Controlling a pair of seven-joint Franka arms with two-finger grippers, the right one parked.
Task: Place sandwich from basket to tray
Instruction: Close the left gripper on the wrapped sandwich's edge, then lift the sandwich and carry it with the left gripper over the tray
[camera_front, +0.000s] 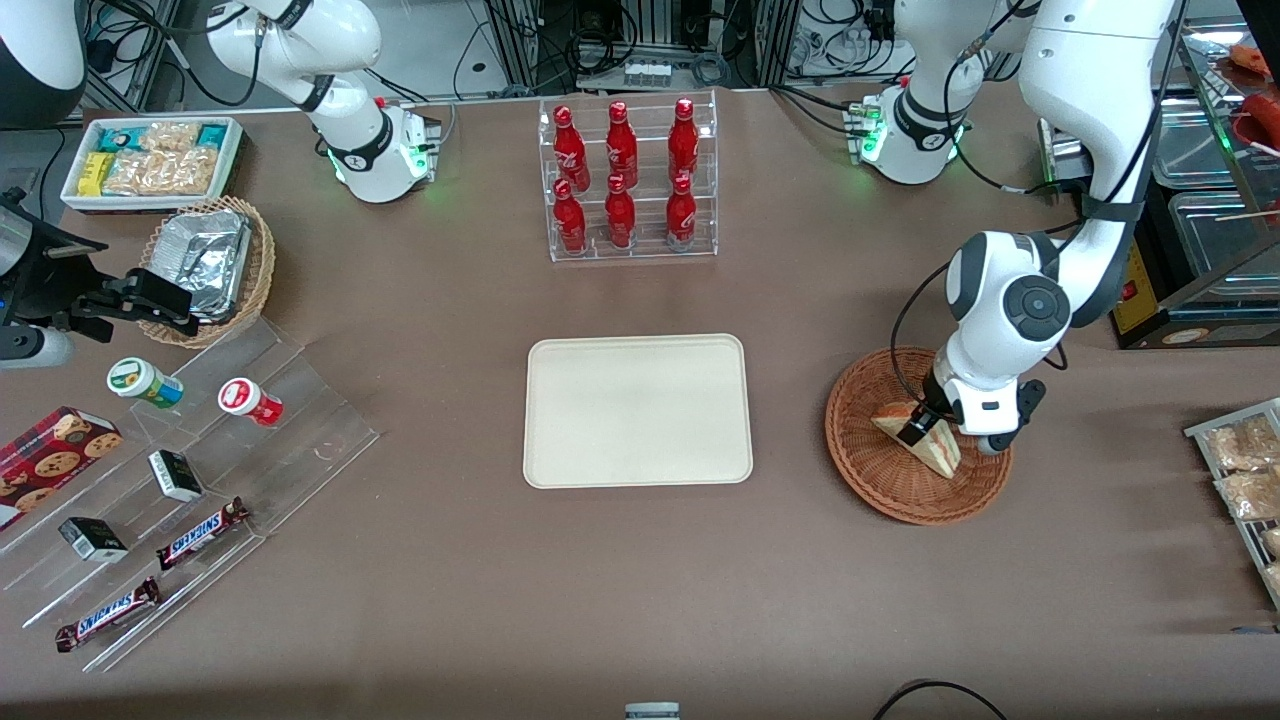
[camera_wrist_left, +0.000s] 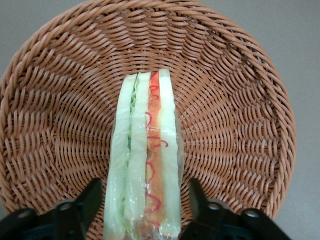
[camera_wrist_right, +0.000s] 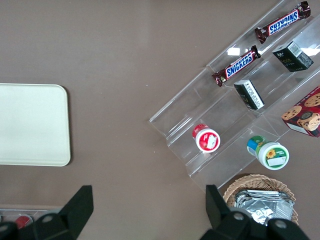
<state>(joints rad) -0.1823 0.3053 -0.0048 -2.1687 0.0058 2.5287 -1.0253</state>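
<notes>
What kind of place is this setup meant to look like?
Probably a mock snack shop in a robot lab: red bottles racked in a clear stand, Snickers bars on acrylic steps. The gripper straddles the sandwich in the basket, open, near the tray.

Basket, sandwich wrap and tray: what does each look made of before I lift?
The basket looks like woven wicker, reddish-brown, with visible strands. The sandwich seems wrapped in clear glossy film, judging by the sheen; the bread looks soft. The tray looks like matte cream plastic, smooth, though that is uncertain. The gripper straddles the sandwich in the basket, fingers open on either side.
</notes>
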